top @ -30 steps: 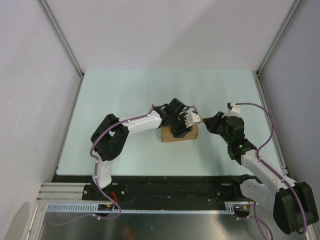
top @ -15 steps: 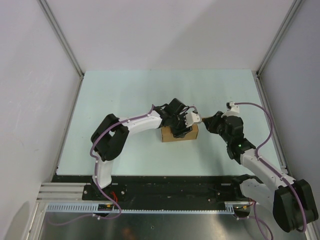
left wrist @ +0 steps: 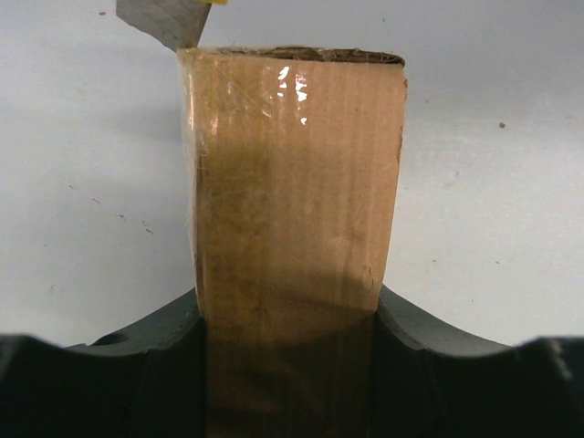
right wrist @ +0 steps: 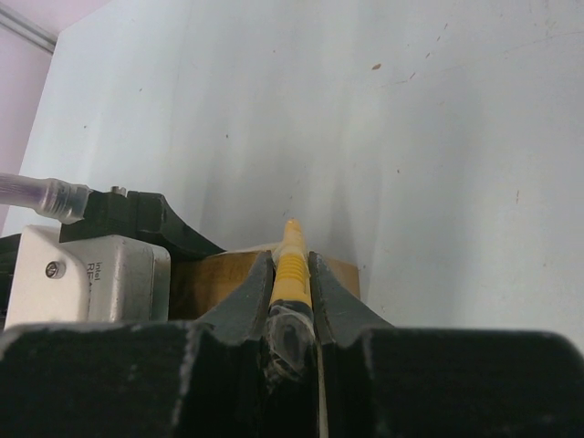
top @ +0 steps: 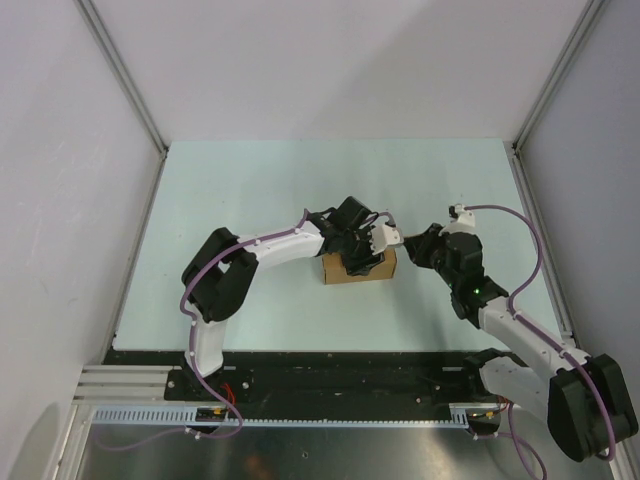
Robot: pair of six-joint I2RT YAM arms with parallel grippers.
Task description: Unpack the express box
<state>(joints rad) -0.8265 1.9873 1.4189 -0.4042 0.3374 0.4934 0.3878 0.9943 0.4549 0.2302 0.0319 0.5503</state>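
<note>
Express box (top: 386, 269) position: near the centre of the pale green table (top: 280, 180), lying flat, long side running left to right in the top view. The lid flap is down. In the left wrist view, the brown corrugated face of the express box (left wrist: 292, 182) has a glossy, tape-like layer that reflects light near its far end.

Left gripper (top: 361, 254): it reaches the box from the left side and sits over its top. In the left wrist view the two black fingers (left wrist: 155, 356) bracket the carton, one flush against each long side. The jaws are clamped on the express box.

Right gripper (top: 414, 246): located just beside the right end of the box. Its jaws are pinched tight on a slim yellow utility knife (right wrist: 292, 260), which points towards the carton. In the right wrist view the knife tip lies over the far edge of the box (right wrist: 343, 272), with the left gripper body (right wrist: 100, 274) beyond it on the left.

Blade (left wrist: 164, 20): the left wrist view shows a grey metal blade at the far left corner of the carton. Whether it touches the cardboard cannot be told from these views.
</note>
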